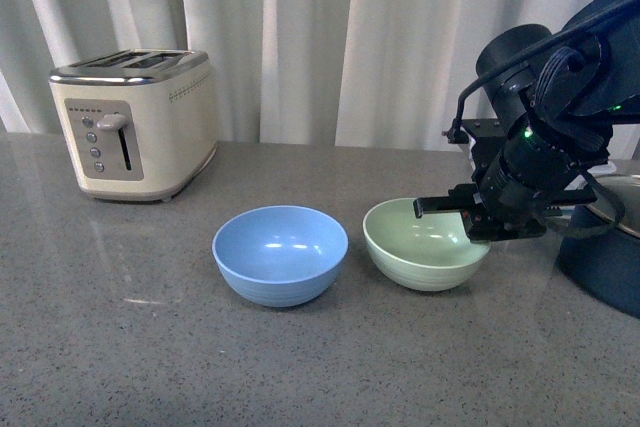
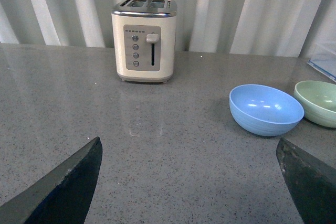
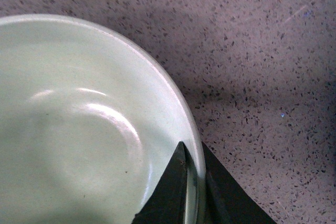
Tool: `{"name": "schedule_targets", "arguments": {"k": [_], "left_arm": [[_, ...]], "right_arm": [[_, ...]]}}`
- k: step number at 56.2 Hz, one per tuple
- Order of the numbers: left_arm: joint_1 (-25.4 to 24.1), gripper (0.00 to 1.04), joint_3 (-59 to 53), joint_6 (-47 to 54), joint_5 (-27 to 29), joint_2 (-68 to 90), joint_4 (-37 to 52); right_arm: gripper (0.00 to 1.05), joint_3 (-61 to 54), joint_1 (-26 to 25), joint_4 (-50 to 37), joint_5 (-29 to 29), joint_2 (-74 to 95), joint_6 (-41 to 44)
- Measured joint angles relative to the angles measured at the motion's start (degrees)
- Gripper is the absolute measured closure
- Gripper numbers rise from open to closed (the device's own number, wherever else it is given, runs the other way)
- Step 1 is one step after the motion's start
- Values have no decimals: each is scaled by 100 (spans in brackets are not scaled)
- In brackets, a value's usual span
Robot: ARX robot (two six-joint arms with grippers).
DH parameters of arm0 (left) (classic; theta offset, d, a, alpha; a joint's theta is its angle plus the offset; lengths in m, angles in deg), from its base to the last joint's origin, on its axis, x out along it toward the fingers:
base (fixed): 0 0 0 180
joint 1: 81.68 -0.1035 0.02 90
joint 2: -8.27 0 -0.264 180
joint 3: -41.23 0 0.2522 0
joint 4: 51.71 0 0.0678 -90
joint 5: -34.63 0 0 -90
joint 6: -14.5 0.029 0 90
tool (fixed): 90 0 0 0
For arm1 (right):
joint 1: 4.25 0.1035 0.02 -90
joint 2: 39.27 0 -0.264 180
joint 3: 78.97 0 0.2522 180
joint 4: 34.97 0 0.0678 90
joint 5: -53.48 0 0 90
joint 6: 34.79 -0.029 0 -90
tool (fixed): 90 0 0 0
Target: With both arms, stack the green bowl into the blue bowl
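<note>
The grey speckled counter [image 1: 120,347] is carrying both bowls upright, near but apart. The pale mint-green round matte bowl [image 1: 420,247] is sitting to the right of the light-blue round matte bowl [image 1: 280,252], its inside faintly shining. The right end effector [image 3: 193,153] is clamping the green rim, likely for lifting; the left end effector [image 2: 188,141] is hanging wide apart.

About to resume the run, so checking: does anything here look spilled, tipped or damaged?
Nothing stands out. The green bowl and blue bowl sit upright, empty and apart; the toaster stands upright behind them; the right gripper has its jaws astride the green bowl's rim.
</note>
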Motion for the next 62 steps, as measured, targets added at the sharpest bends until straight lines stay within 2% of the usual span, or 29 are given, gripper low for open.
{"name": "schedule_targets", "arguments": {"k": [3, 9, 24, 33, 47, 62], "left_arm": [[0, 7, 0, 0, 0, 0, 0], [0, 7, 0, 0, -2, 0, 0], [0, 7, 0, 0, 0, 0, 0], [0, 7, 0, 0, 2, 0, 0], [0, 7, 0, 0, 0, 0, 0], [0, 7, 0, 0, 0, 0, 0]], "right_arm": [[104, -4, -4, -20, 72, -76, -22], [104, -90, 2, -79, 39, -310, 7], [104, -319, 184, -313, 431, -1180, 11], [104, -221, 756, -470, 791, -1661, -7], [104, 4, 1644, -503, 734, -1237, 74], [104, 247, 1808, -466, 544, -610, 127]]}}
